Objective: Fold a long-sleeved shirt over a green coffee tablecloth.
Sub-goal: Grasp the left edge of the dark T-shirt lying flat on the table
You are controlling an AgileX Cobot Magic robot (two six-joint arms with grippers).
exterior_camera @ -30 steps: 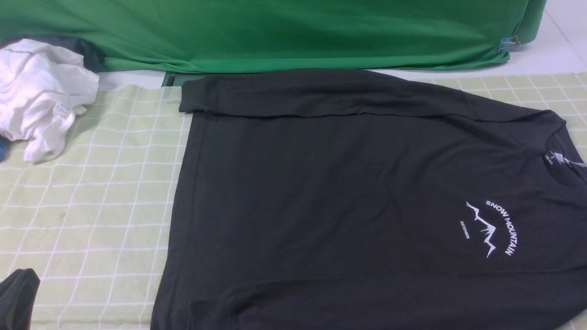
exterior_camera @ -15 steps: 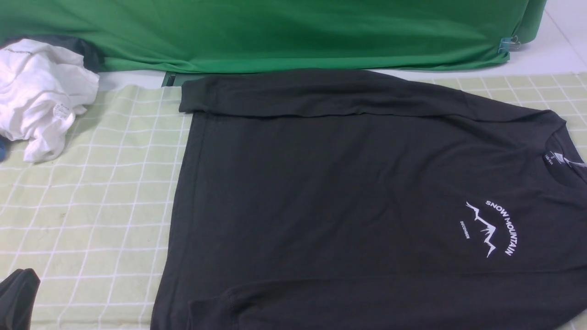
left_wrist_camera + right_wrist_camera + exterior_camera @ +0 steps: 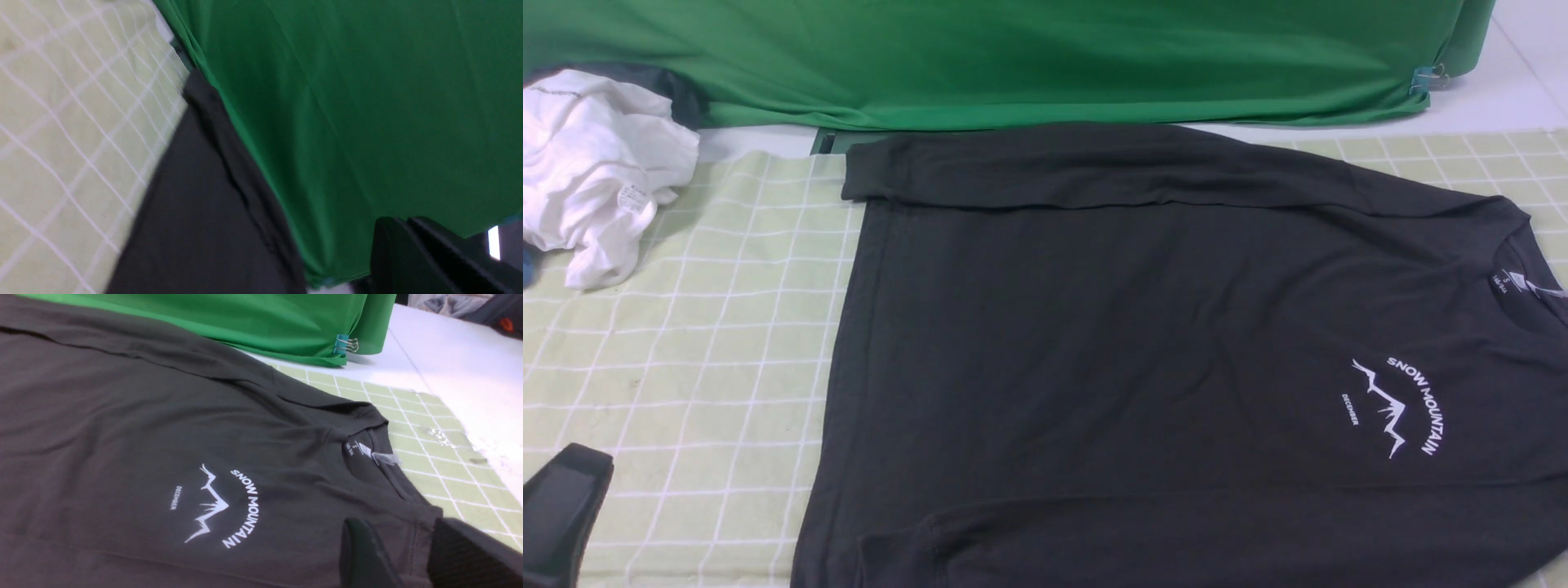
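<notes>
The black long-sleeved shirt [image 3: 1135, 327] lies flat on the pale green gridded tablecloth [image 3: 703, 343], collar to the right, white "SNOW MOUNTAIN" print [image 3: 1401, 404] facing up. Both sleeves are folded in along its far and near edges. My left gripper [image 3: 560, 510] shows at the near left corner, off the shirt; in the blurred left wrist view its fingers [image 3: 402, 222] stand together, holding nothing. The right gripper [image 3: 408, 547] is open held high above the table at the shirt's [image 3: 122, 416] near right side, nothing between its fingers. It is outside the front view.
A crumpled white garment [image 3: 592, 171] lies at the far left. A plain bright green cloth [image 3: 1013, 57] hangs along the back, held by a binder clip [image 3: 1425, 79]. Bare white table [image 3: 1503, 98] shows at the far right.
The left gripper has shifted up and slightly right in the front view's near left corner. The shirt has not moved.
</notes>
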